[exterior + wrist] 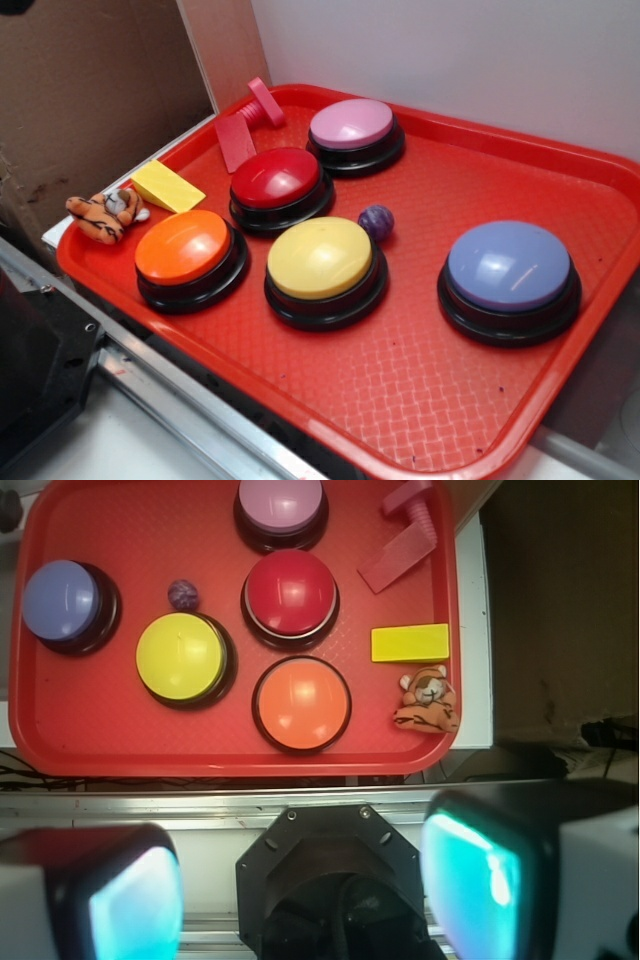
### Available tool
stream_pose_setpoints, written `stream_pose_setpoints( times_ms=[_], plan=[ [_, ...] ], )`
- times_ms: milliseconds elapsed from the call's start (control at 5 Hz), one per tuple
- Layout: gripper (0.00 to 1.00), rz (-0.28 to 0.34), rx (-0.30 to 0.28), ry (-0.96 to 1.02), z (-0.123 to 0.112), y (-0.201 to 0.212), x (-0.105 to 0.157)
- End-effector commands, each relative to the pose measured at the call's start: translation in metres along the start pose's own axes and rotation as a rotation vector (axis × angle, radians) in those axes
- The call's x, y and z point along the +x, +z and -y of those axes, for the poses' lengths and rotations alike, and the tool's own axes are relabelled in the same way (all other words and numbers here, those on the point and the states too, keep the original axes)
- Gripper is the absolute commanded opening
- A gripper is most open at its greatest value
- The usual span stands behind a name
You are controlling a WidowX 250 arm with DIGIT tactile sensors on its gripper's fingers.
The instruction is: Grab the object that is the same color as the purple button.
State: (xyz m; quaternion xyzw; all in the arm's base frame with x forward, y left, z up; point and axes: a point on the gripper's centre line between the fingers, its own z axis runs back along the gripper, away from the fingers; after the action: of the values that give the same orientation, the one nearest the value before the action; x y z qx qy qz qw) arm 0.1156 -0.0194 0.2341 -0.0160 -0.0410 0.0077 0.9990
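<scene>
- Purple ball point(376, 221): loose on red tray point(560, 170), wedged beside yellow button point(320, 258); colour-match to purple button point(508, 268).
- Claw point(300, 890): fingers apart, empty, high above the tray.

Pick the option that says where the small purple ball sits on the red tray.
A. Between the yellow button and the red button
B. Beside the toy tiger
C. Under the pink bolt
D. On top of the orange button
A: the purple ball rests on the tray in the gap between the yellow button and the red button, apart from the gripper.
</scene>
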Motion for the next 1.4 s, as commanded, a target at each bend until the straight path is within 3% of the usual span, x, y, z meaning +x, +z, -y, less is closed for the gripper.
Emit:
stream_pose_setpoints(
  times_ms=[0,400,600,1200],
  plan=[
    [1.0,0.0,0.0,0.0,0.0,0.0,0.0],
    [1.0,0.074,0.012,0.034,0.023,-0.046,0.039],
    [1.0,0.103,-0.028,0.048,0.034,-0.071,0.066],
    [1.0,0.078,-0.054,0.129,0.056,-0.152,0.146]
  ],
)
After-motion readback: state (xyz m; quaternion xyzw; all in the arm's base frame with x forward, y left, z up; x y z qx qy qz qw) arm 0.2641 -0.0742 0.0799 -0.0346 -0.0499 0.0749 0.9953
